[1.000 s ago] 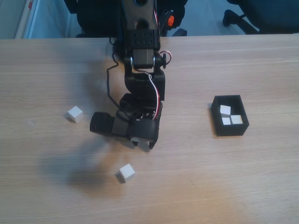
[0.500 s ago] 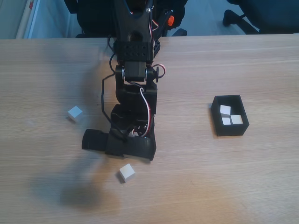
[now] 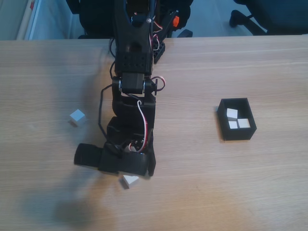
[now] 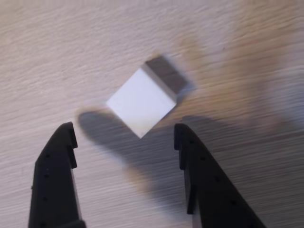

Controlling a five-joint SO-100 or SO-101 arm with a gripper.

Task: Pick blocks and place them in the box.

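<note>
I am moving my claw (image 4: 123,137) — fingers spread wide, holding nothing — over the near block (image 4: 141,100); grasping comes next.

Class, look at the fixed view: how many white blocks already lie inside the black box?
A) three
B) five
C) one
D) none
A: three white blocks lie inside the box, while two more sit out on the table.

Two white blocks (image 3: 129,181) on table, three in black box (image 3: 237,132).
</note>
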